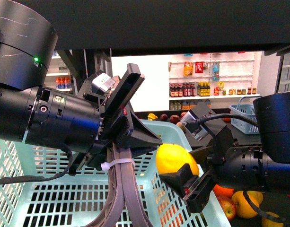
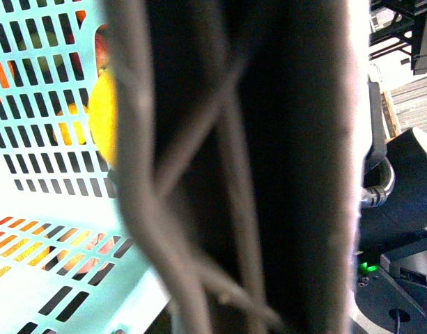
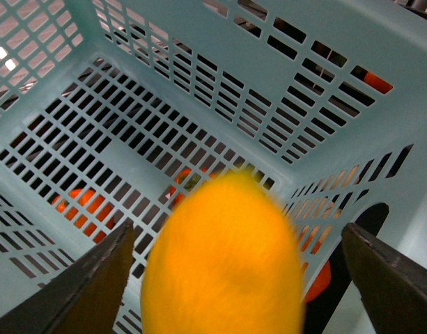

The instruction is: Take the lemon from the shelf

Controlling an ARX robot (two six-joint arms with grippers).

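Right claw (image 3: 237, 236) hangs wide open over the basket (image 3: 324, 42), walls close all round, bare slotted floor underneath. Right arm comes in level from the right. Lemon (image 3: 223, 257), kinda blurry, is between the fingers, touching neither. Left claw (image 1: 147, 104) looks spread, right by the handle (image 1: 128, 194).

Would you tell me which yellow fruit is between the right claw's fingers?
The smooth bright yellow lemon over the pale turquoise plastic basket; the orange-yellow round fruits lie outside it.
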